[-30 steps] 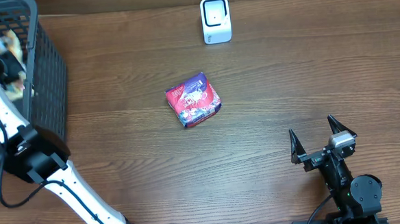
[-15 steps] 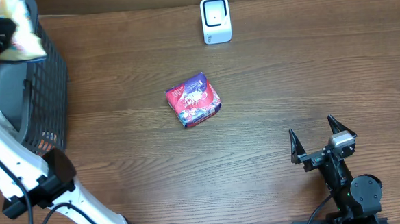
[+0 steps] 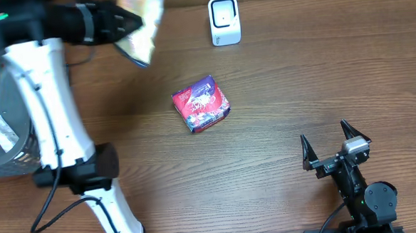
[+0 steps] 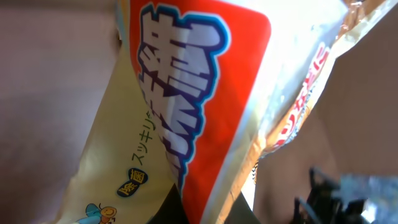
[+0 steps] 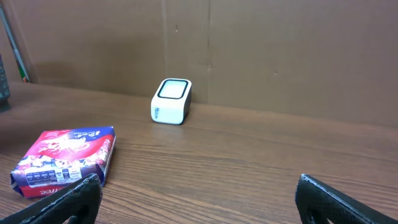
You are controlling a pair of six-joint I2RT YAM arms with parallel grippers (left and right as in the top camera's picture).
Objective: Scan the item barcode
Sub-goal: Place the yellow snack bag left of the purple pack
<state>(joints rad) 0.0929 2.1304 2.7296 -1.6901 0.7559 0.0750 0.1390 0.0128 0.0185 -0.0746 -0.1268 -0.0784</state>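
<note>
A cream and red bag of cleaning goods hangs in the air above the table's far left, with my left gripper [image 3: 128, 24] shut on it. In the left wrist view the bag [image 4: 186, 106] fills the frame, and the dark fingers [image 4: 169, 208] show at its lower edge. The white scanner [image 3: 224, 21] stands at the far middle, to the right of the bag; it also shows in the right wrist view [image 5: 171, 101]. No barcode shows on the bag. My right gripper [image 3: 327, 142] rests open near the front right [image 5: 202, 199], with nothing between its fingers.
A red and blue box [image 3: 201, 103] lies mid-table, left of the right gripper's fingers [image 5: 65, 162]. A dark mesh basket [image 3: 0, 106] stands at the left edge. The left arm's white links [image 3: 50, 103] stretch over the table's left side.
The left arm has lifted the bag out of the basket and swung it right, toward the scanner. The right arm and the red box have not moved.
</note>
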